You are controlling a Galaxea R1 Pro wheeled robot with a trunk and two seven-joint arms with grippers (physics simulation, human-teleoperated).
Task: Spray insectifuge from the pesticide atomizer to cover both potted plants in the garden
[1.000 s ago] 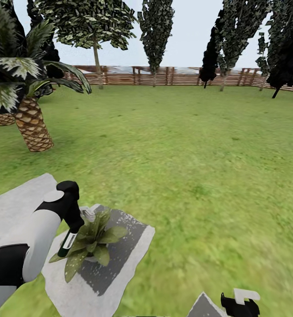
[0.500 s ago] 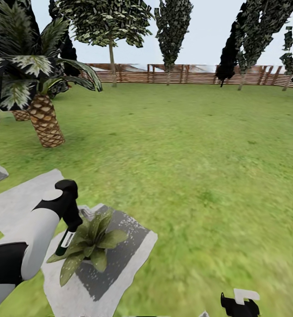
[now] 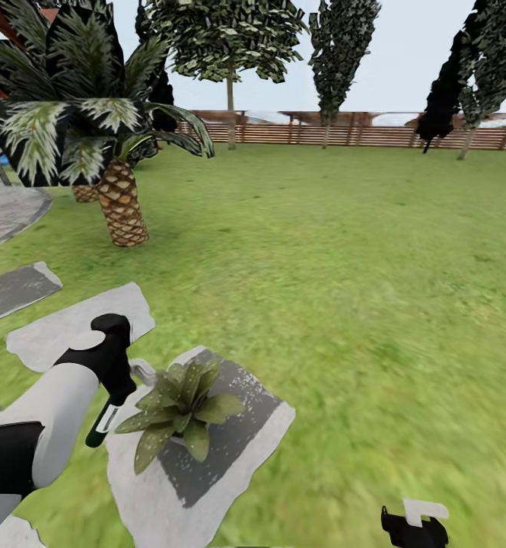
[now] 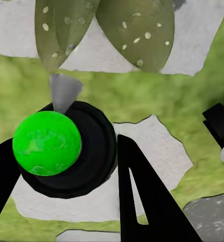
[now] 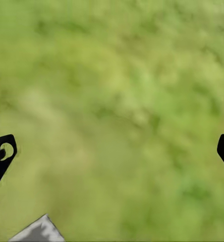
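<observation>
On the lawn (image 3: 344,251), a palm (image 3: 93,129) stands at ten o'clock. At seven o'clock a potted plant (image 3: 180,411) sits on a grey stepping stone (image 3: 230,449). The left tool (image 3: 104,415) clamps the pesticide atomizer (image 3: 100,426) just beside its leaves. The right tool (image 5: 112,151) is spread wide over grass.

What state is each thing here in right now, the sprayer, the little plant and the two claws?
pesticide atomizer: held in the left gripper, tilted, beside the plant.
potted plant: upright on a grey stepping stone, leaves speckled white.
left gripper: shut on the atomizer.
right gripper: open, holding nothing, over grass.
</observation>
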